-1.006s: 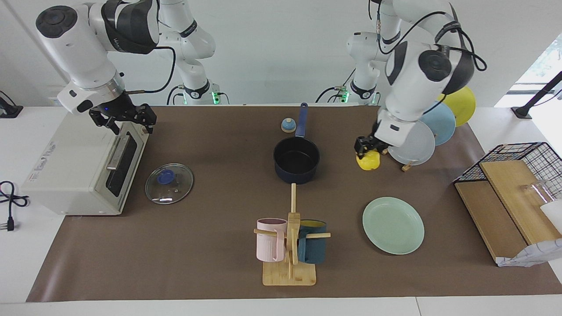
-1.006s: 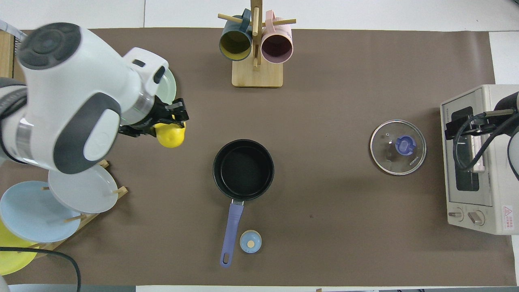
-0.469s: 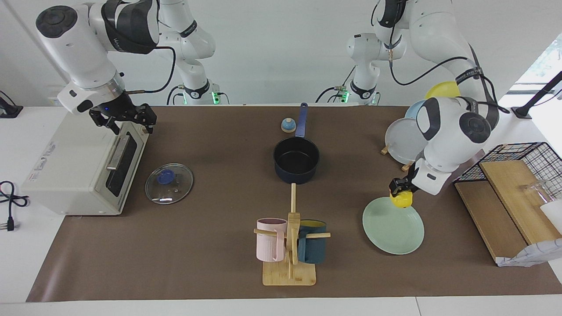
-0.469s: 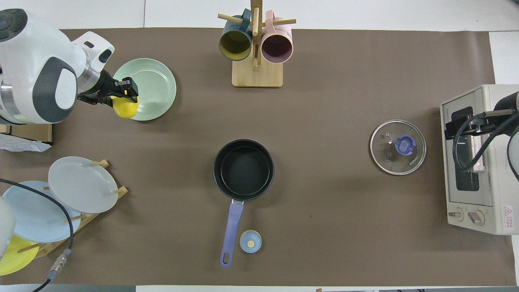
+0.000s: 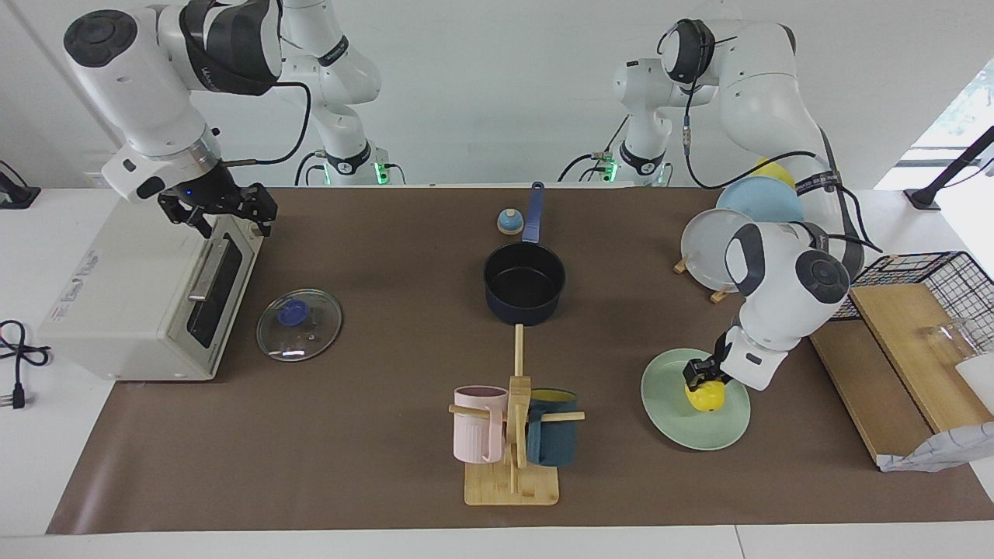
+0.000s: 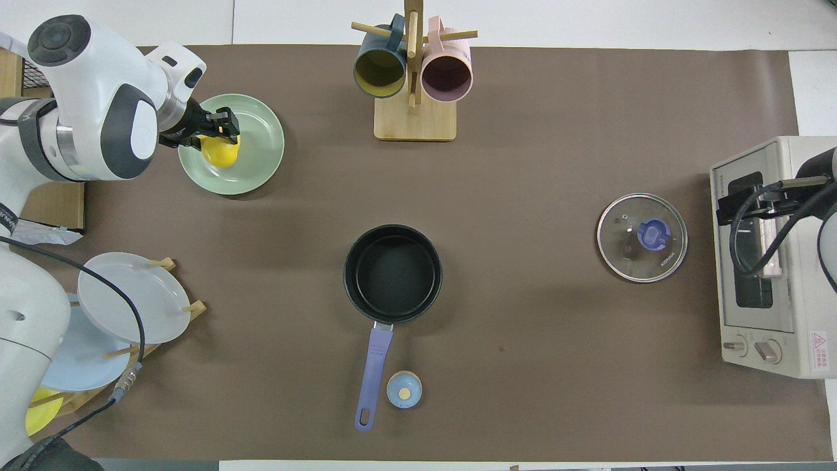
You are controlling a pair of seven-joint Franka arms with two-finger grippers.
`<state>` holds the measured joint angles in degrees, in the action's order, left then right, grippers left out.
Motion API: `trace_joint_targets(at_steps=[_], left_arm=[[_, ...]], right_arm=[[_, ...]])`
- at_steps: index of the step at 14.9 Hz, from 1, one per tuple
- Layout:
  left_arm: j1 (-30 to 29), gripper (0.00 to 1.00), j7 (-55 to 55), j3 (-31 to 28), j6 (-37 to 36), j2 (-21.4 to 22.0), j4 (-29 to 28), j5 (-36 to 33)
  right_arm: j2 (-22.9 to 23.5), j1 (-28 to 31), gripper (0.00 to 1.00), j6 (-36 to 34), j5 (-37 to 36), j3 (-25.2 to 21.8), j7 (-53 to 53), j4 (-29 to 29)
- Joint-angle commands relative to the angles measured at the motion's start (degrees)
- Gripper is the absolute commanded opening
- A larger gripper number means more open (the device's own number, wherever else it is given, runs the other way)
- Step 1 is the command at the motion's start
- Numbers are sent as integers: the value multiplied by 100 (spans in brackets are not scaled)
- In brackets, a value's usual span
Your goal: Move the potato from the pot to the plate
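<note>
The yellow potato (image 5: 706, 397) (image 6: 221, 152) is in my left gripper (image 5: 701, 380) (image 6: 223, 133), which is shut on it. It hangs low over the middle of the mint-green plate (image 5: 693, 428) (image 6: 263, 158); whether it touches the plate I cannot tell. The dark navy pot (image 5: 524, 283) (image 6: 392, 273) stands mid-table with nothing in it, its blue handle pointing toward the robots. My right gripper (image 5: 224, 211) (image 6: 745, 208) waits open over the top front edge of the toaster oven.
A toaster oven (image 5: 147, 295) sits at the right arm's end, with a glass lid (image 5: 299, 324) beside it. A mug rack (image 5: 512, 435) stands farther out than the pot. A plate rack (image 6: 111, 314), wire basket (image 5: 924, 287) and wooden boards fill the left arm's end. A small blue knob (image 6: 404, 390) lies by the pot's handle.
My left arm carried the potato from beside the plate rack out over the mint-green plate and lowered it toward the middle. The right arm has not moved.
</note>
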<state>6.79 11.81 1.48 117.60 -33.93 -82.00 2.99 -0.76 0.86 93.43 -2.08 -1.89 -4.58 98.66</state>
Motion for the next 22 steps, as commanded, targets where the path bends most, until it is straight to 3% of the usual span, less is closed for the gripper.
trace_joint_targets(at_steps=[1,2,7,10,17,22], left_arm=[[6,53,-143,19,114,-52,26,-123],[6,100,-179,19,123,-43,26,-123],[-38,100,-179,1,-158,88,87,-123],[-81,100,-179,1,-517,719,70,-62],[-205,100,-197,1,-2459,2257,-53,-114],[-161,100,-302,1,-2620,3278,-1290,-114]], right_arm=[[-91,-7,100,96,93,48,124,83],[-91,-7,100,105,85,57,133,75],[-109,10,100,0,93,57,124,75],[-170,1,100,-9,93,57,116,101],[-390,11,100,-378,163,66,80,75],[-425,-42,100,-317,164,101,107,48]])
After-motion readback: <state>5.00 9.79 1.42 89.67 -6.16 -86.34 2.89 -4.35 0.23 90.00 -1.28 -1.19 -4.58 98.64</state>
